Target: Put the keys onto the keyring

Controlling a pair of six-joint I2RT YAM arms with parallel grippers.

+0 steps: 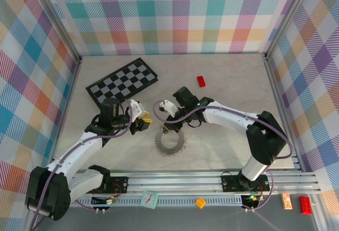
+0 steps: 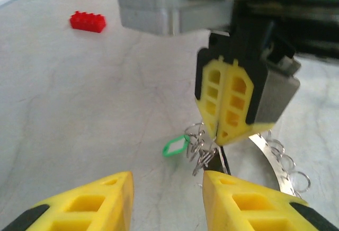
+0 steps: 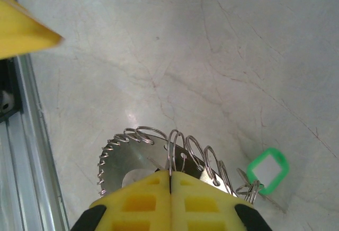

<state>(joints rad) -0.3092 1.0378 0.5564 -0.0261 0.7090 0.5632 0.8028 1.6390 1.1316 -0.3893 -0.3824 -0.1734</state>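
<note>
My right gripper [image 3: 170, 177] is pinched tight on a thin wire loop [image 3: 172, 146] at the rim of the keyring [image 3: 127, 157]. My left gripper [image 2: 167, 188] hangs half open and empty. The green key [image 3: 268, 170] hangs from the ring's wire loops. If I pull, that loop could slip free or bend.

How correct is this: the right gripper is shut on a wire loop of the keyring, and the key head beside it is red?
Only the colour is wrong: the right wrist view shows the key head bright green. The right gripper is shut on a wire loop of the keyring.
</note>
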